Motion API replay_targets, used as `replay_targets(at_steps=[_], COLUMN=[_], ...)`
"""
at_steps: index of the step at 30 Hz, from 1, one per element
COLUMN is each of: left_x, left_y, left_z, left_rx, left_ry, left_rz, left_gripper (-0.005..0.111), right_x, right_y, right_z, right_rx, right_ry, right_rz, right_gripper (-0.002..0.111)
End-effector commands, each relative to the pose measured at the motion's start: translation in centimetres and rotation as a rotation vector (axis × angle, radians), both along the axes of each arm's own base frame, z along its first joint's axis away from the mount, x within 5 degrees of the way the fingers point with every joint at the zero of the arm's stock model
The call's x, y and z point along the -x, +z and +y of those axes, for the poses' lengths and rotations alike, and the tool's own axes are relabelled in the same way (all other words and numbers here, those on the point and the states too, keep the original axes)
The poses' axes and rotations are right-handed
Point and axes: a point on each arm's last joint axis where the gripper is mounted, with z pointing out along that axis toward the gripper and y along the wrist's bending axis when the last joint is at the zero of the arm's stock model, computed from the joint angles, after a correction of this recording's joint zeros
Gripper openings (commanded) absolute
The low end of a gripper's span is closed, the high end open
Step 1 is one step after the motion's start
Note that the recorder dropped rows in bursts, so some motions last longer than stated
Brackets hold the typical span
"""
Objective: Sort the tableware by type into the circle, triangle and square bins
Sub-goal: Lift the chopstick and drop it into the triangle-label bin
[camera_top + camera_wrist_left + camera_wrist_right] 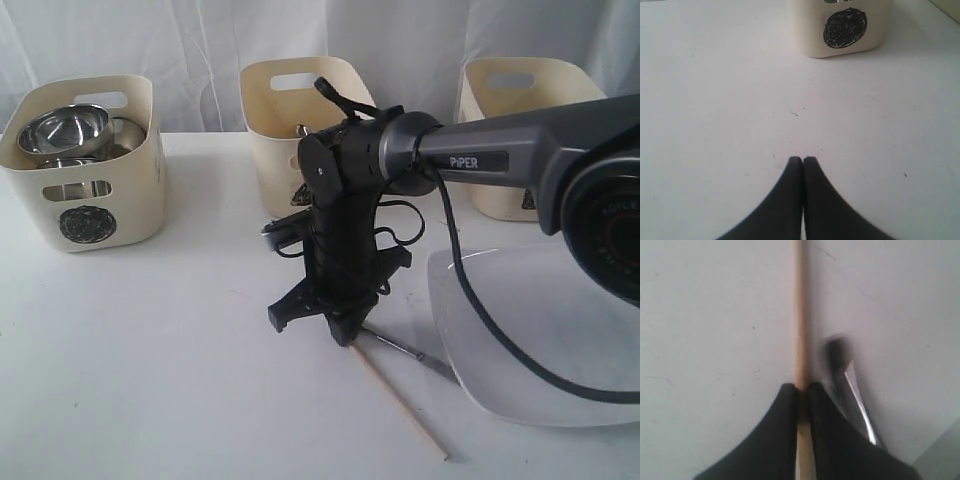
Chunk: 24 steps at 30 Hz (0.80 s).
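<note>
My right gripper [802, 387] is shut on a wooden chopstick [800, 315] that lies on the white table; the stick runs straight out between the fingers. In the exterior view the gripper [342, 335] points down at the far end of the chopstick [400, 398]. A steel knife [856, 395] lies right beside it, also seen in the exterior view [410, 352]. The large white plate [540, 340] rests to the right. Steel bowls [65, 130] sit in the circle bin [85, 190]. My left gripper [802, 160] is shut on nothing, high over bare table facing the circle bin [840, 30].
A middle bin [295, 120] stands behind the right arm, its mark hidden by the wrist. A third bin [510, 130] stands at the back right. A black cable [470, 300] hangs from the arm across the plate.
</note>
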Motion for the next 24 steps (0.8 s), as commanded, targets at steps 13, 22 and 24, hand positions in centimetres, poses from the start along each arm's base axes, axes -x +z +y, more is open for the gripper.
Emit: replay_targets(at_steps=[13,22,24], left_x=[0.0,0.0,0.0], left_y=[0.0,0.0,0.0], left_z=[0.0,0.0,0.0], left_rx=[0.002,0.002,0.002], left_ry=[-0.001,-0.001,-0.001], left_rz=[-0.002,-0.002,-0.002], left_gripper=[0.001,0.001,0.001], right_x=[-4.8,-9.6,-10.2], right_y=[12.0,17.3,17.4], right_z=[2.2,-4.3,-5.4], right_rx=[-0.682,-0.911,-0.909], right_ry=[0.027,-0.226,-0.252], right_rz=[-0.338,-0.695,-0.735], right_gripper=[0.000,0.000,0.000])
